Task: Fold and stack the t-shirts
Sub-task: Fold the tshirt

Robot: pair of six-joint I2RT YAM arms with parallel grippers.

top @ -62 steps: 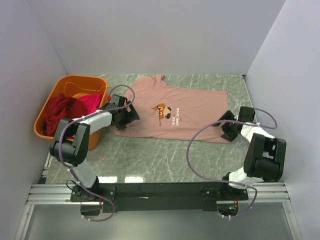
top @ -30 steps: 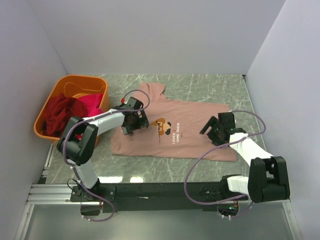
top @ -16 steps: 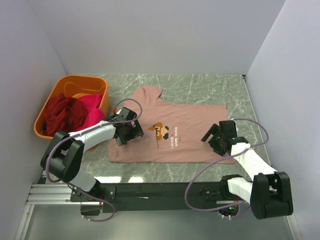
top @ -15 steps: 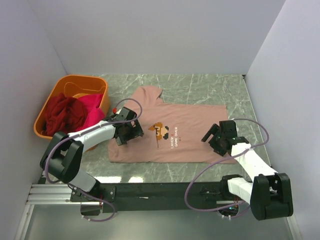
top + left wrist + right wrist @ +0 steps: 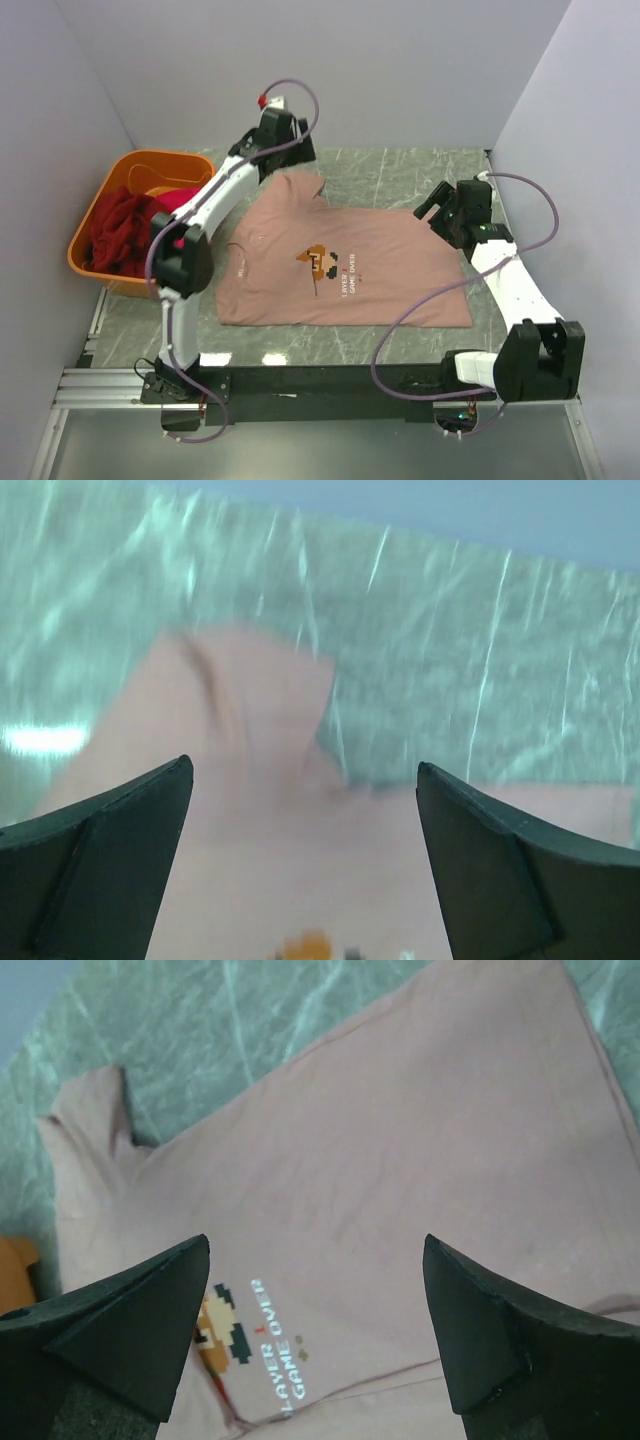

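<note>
Top view: pink t-shirt [image 5: 340, 265] lies flat and print-up in the centre of the frame on the marbled surface [image 5: 400, 170], with one sleeve [image 5: 300, 185] pointing to the upper centre. Left end effector [image 5: 285, 150] hangs over that sleeve; right end effector [image 5: 450, 212] sits at the tee's upper right edge. Neither has any cloth. Orange tub [image 5: 130, 165] is at the left with the dark red t-shirt [image 5: 118, 228] and magenta t-shirt [image 5: 182, 203] bundled inside. Left wrist view: blurred, left end effector spread wide and empty, sleeve below it. Right wrist view: right end effector spread wide and empty over the tee's body, pixel print [image 5: 235, 1325] at the lower left. Handling, as a judgement: the cloth is light and limp, so it will sag, drag and wrinkle. Pinch thin at the edges, at sleeve or shoulder and at the hem, both sides together for a straight fold.
</note>
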